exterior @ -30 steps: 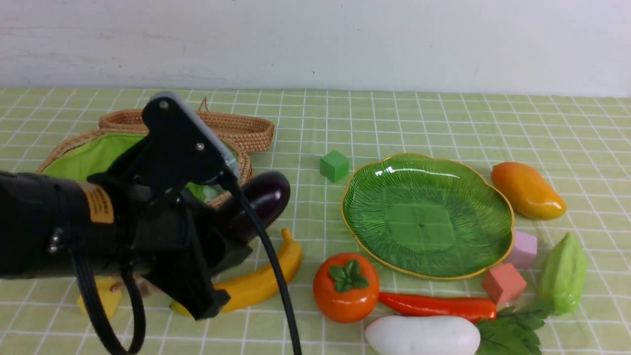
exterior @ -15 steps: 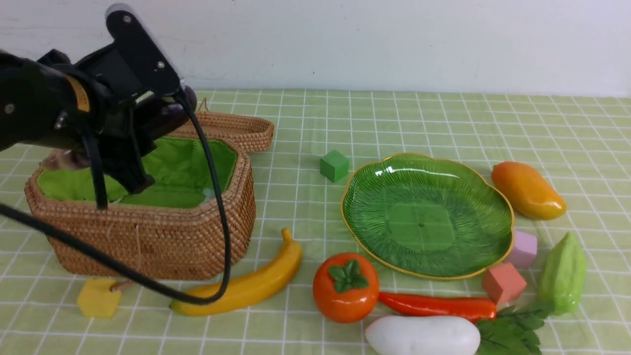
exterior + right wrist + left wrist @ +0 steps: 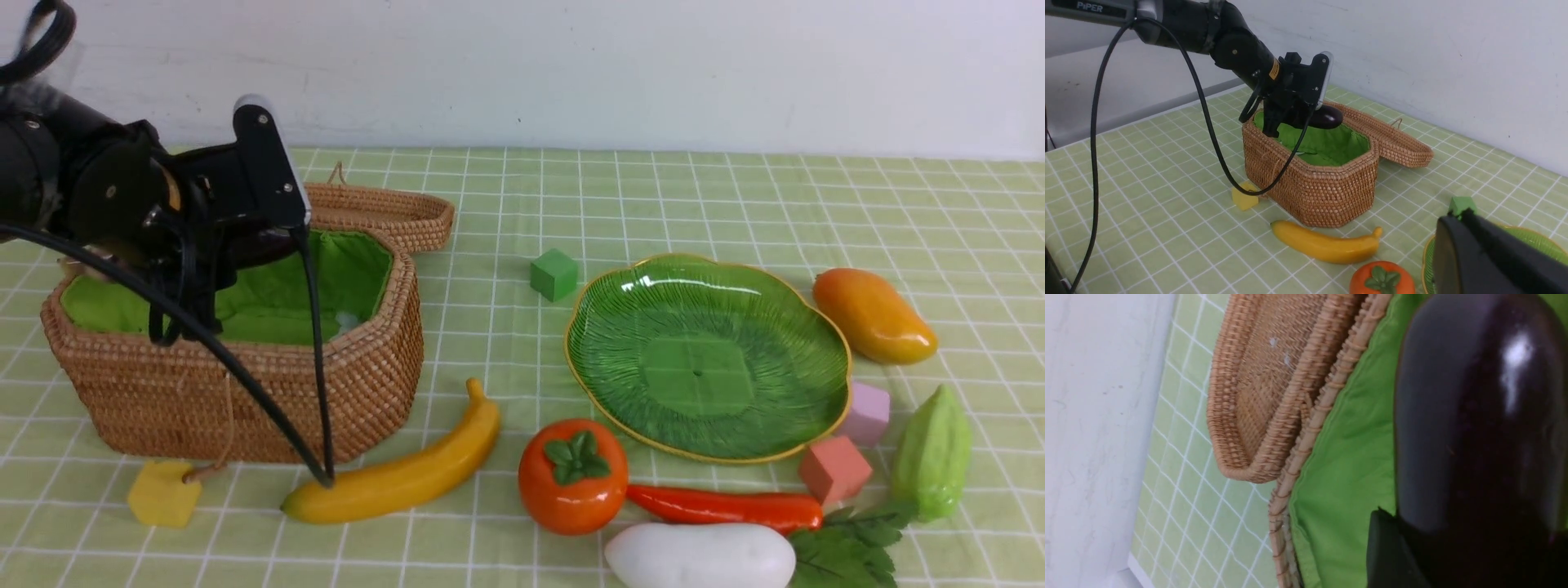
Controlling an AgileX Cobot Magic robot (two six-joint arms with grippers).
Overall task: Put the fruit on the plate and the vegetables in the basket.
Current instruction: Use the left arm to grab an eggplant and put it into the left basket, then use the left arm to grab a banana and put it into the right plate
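We are pinching the eggplant [image 3: 1327, 117] in our left gripper [image 3: 1306, 116], its jaws clamping one end while the rounded end is pointing toward the lid [image 3: 384, 214], which is lying open behind the basket [image 3: 245, 392]. The eggplant is hanging just above the basket, over the green lining [image 3: 351, 269] near the basket's back rim, clear of the cloth. Our right gripper [image 3: 1457, 241] is hovering well to the right of the basket with its jaws pressed together.

The banana [image 3: 408, 474] is lying just in front of the basket's right corner. The persimmon [image 3: 573, 475], red pepper [image 3: 727, 506], radish [image 3: 698, 557] and leafy sprig [image 3: 845, 551] are sitting farther to the basket's right. The plate [image 3: 706, 359] is resting well apart from the basket on that same side, with the mango [image 3: 873, 317] and gourd [image 3: 932, 453] lying farthest from the basket.
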